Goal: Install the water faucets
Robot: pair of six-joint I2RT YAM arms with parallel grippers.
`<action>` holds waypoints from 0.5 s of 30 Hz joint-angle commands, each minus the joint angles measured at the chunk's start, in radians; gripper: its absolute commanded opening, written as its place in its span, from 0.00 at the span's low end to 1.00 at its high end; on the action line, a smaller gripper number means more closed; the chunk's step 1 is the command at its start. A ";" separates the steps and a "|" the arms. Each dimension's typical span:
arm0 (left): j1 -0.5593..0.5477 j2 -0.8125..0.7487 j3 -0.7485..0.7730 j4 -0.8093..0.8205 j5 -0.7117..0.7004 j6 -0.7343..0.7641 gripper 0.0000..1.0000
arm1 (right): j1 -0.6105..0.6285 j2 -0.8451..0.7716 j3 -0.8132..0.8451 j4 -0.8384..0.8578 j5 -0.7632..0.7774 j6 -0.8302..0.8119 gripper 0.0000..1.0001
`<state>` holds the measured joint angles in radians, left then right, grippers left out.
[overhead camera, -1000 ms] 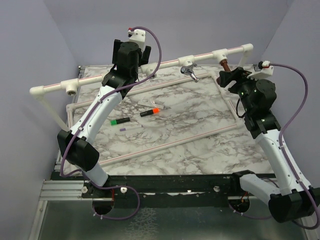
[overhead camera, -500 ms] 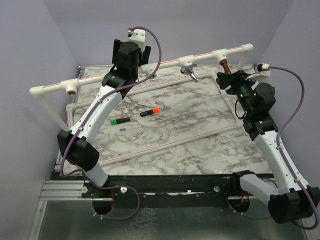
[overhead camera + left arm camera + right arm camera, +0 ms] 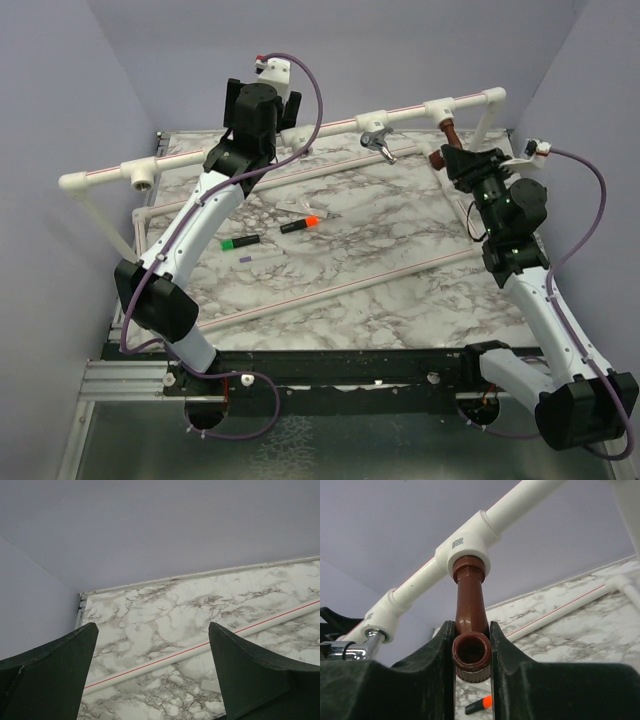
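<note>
Right gripper (image 3: 471, 647), open a second ago, is now clamping the copper faucet (image 3: 468, 595) hanging from a tee (image 3: 465, 547) near the right end of the pipe (image 3: 520, 500), likely for tightening; left gripper (image 3: 152, 650) is hovering open.

The right gripper (image 3: 471, 630) closes in: jaws that stood apart a second ago now pinch the copper faucet (image 3: 469, 592) near its open lower end, one finger pressed on each side. From above, the right wrist rolls and edges toward eight o'clock. Its white cable plug (image 3: 541, 148) swings out toward four o'clock. The forearm follows, shifting a touch toward nine o'clock.
</note>
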<state>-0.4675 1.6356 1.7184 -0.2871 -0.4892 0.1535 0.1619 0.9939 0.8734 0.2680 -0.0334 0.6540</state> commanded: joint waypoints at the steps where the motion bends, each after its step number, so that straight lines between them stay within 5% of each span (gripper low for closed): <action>1: -0.071 0.086 -0.055 -0.121 0.144 -0.081 0.93 | 0.021 -0.004 -0.071 0.167 -0.064 0.340 0.00; 15: -0.080 0.090 -0.055 -0.121 0.141 -0.083 0.93 | 0.021 0.083 -0.114 0.480 -0.132 1.054 0.01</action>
<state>-0.4675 1.6379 1.7184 -0.2779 -0.4976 0.1581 0.1482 1.0389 0.7326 0.5625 -0.0166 1.3514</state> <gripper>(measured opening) 0.931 0.299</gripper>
